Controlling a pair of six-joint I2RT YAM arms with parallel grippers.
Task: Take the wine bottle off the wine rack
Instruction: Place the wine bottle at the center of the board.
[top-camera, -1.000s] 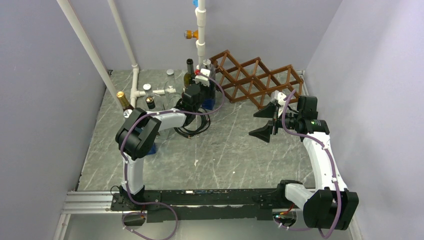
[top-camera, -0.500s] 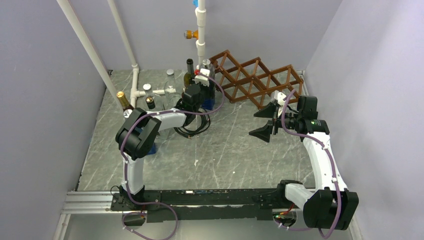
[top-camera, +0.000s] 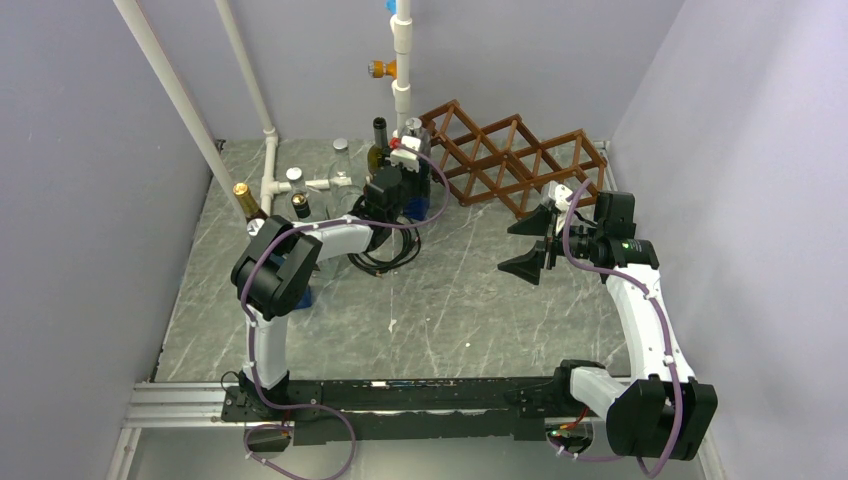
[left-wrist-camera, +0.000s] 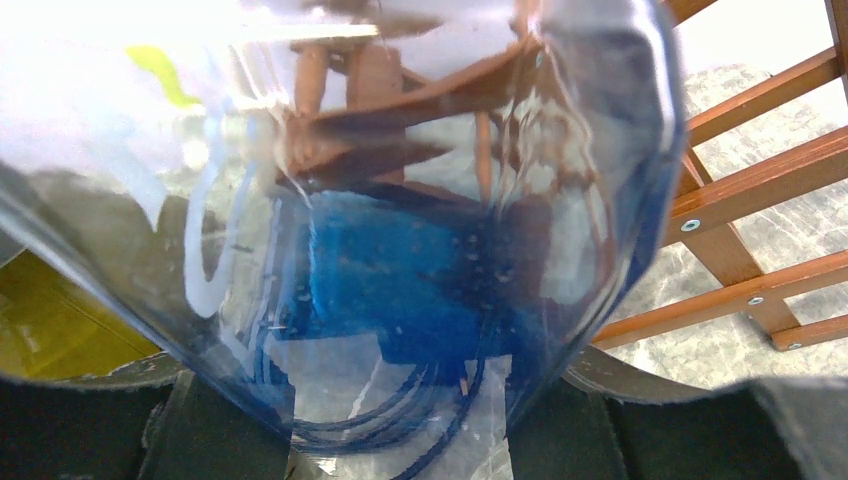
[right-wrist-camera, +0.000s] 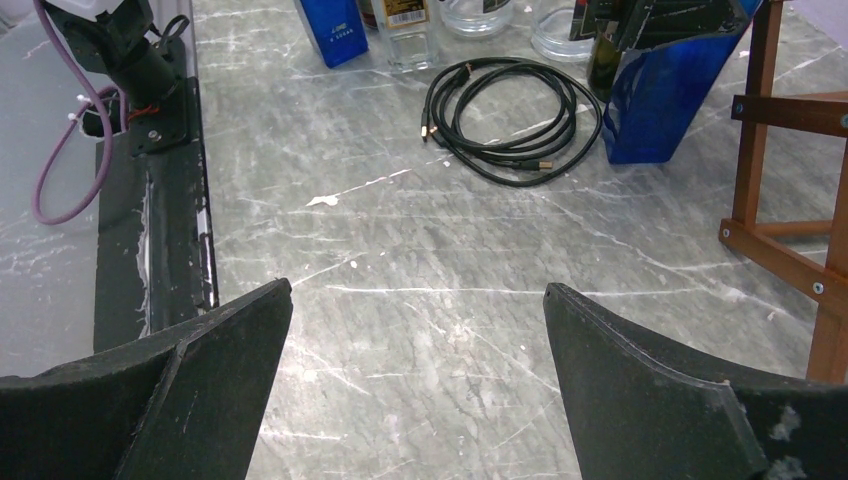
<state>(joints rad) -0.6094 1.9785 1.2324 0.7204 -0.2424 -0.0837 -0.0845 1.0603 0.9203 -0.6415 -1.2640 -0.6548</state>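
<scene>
The wine bottle (left-wrist-camera: 400, 250) is blue translucent glass and fills the left wrist view between my left gripper's (left-wrist-camera: 400, 400) dark fingers, which are shut on its sides. From above, the wine bottle (top-camera: 420, 205) stands upright on the table just off the left end of the brown lattice wine rack (top-camera: 510, 160), with the left gripper (top-camera: 400, 185) on it. The rack's slats (left-wrist-camera: 760, 180) show right behind the glass. My right gripper (top-camera: 522, 245) hangs open in front of the rack's right half; its jaws (right-wrist-camera: 418, 290) hold nothing, and the bottle (right-wrist-camera: 655, 100) is far ahead.
A coiled black cable (right-wrist-camera: 510, 120) lies on the marble table beside the blue bottle. A green bottle (top-camera: 378, 150), a gold-capped bottle (top-camera: 247, 203) and clear jars (top-camera: 342, 170) stand at the back left among white pipes (top-camera: 402, 60). A rack leg (right-wrist-camera: 790, 240) is to the right.
</scene>
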